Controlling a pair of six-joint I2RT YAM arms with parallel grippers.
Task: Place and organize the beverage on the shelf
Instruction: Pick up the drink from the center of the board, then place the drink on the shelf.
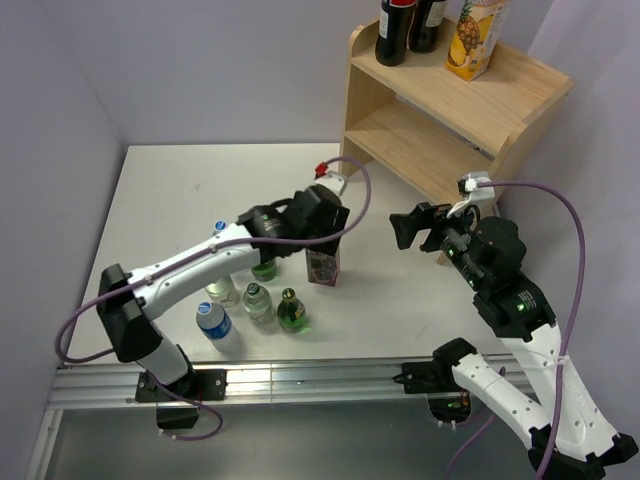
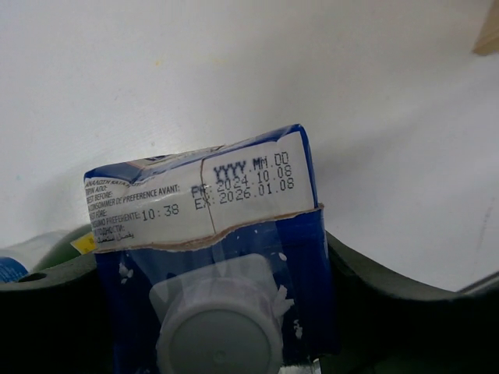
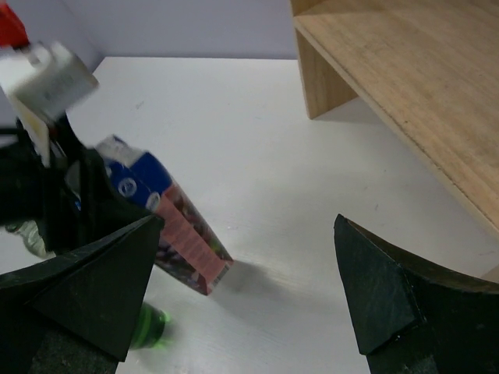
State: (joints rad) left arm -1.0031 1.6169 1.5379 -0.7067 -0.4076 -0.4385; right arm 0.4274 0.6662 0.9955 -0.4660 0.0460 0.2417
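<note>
Found juice carton (image 1: 323, 268) held tilted above the table (image 1: 180, 190), just beside the loose bottles (image 1: 258, 303), well apart from the shelf (image 1: 450, 110). Noted left gripper (image 1: 322, 245) pinching its blue top, right gripper (image 3: 248, 222) spread and holding nothing. Judged moderately heavy if full, with yielding walls and slick coating. Recommend gripping flat side panels, squeezing moderately.

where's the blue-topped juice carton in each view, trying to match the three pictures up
Top external: the juice carton is mid-picture, directly under the left gripper.
Left wrist: it fills the lower middle, cap and date stamp toward the camera, clamped by that gripper.
Right wrist: left of centre, in the lower half.
Shared landmark: the wooden shelf, upper right in the top external and right wrist views; only a corner shows at the left wrist view's top right.
</note>
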